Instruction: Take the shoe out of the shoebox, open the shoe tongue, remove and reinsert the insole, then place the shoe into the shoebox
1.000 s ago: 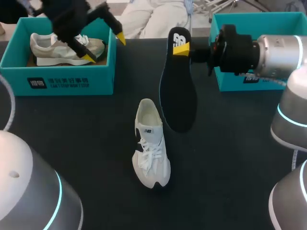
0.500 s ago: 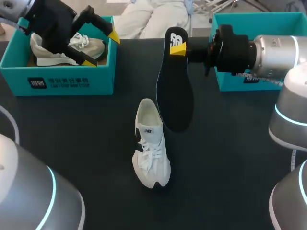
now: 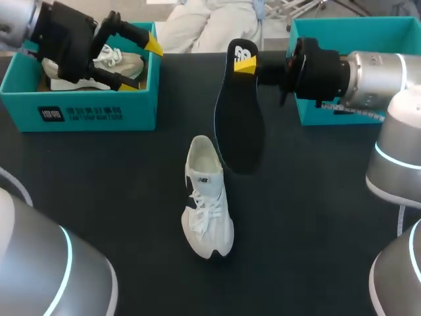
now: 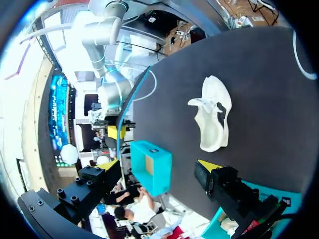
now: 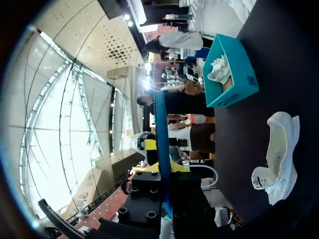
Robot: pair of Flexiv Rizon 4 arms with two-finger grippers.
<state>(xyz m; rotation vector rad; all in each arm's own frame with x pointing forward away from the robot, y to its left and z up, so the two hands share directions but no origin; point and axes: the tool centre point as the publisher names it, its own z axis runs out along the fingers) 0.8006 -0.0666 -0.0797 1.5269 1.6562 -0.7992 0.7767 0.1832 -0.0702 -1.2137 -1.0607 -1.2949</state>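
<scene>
Head view: my right tool [image 3: 247, 64] is clamped on the insole's [image 3: 240, 125] upper end. The insole hangs with its lower end near the white shoe's [image 3: 207, 204] heel on the table [image 3: 316, 217]. My left tool [image 3: 140, 66] is spread apart over the left shoebox [image 3: 99, 112].
Left wrist view: the white shoe [image 4: 213, 119] lies ahead, well apart from the tool.
Right wrist view: the insole [image 5: 160, 129] is edge-on in my tool.

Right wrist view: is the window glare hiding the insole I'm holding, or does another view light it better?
Right wrist view: bright windows backlight the right gripper; the black foam insole shows only edge-on, as a thin blue-rimmed strip. Head view: even light, no glare, the insole's flat face and the white sneaker read plainly.
</scene>
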